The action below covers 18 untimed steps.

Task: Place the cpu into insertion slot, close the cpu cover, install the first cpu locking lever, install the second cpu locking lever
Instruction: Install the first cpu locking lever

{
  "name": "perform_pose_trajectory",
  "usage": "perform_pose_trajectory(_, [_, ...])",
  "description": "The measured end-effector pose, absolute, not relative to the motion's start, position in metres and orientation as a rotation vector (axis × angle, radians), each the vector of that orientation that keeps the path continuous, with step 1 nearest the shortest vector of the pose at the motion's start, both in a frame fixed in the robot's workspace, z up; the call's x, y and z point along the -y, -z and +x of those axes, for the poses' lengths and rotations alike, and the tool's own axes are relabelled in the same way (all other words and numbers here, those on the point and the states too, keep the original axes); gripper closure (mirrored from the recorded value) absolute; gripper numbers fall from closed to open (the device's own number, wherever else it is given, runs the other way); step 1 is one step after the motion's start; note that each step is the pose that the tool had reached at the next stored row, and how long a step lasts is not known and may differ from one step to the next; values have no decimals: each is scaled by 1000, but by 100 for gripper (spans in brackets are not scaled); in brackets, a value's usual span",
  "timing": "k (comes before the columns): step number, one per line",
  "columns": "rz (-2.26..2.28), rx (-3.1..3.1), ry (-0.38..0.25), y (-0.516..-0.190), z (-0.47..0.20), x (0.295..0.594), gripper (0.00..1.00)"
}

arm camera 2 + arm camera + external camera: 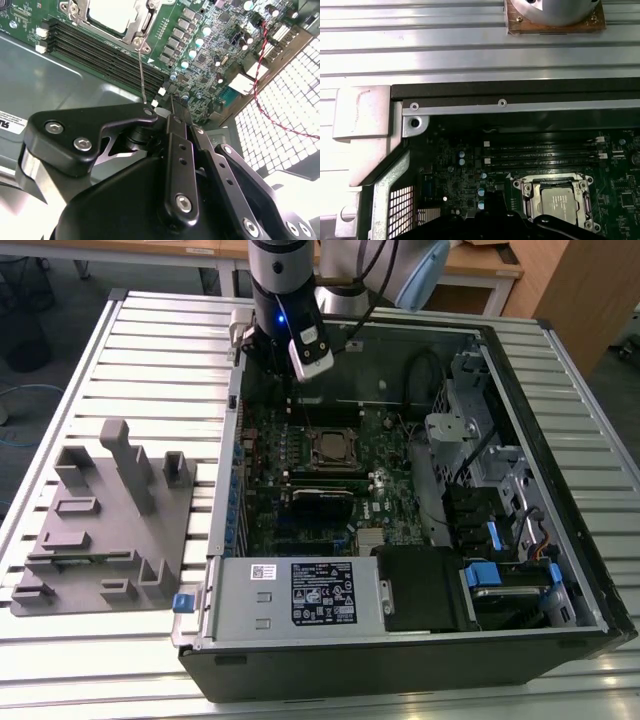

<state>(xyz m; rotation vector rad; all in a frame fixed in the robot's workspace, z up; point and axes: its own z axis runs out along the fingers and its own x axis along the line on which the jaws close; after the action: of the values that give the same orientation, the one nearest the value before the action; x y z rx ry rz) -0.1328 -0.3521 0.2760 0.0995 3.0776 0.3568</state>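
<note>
The cpu sits in the insertion slot with the cpu cover down over it. The hand looks pinched shut and empty. It hovers off the socket's corner, and the thin locking lever points straight up at it, tip just beside it.

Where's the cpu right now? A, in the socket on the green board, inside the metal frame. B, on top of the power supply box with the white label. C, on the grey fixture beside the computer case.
A: in the first wrist view the cpu lies flat in its place on the motherboard, with the cpu cover framing its silver top.
</note>
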Motion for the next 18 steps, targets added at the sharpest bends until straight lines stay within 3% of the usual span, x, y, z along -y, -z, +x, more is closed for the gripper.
perform_pose_trajectory(18, [100,-3076,-373,-276,-133,364,90])
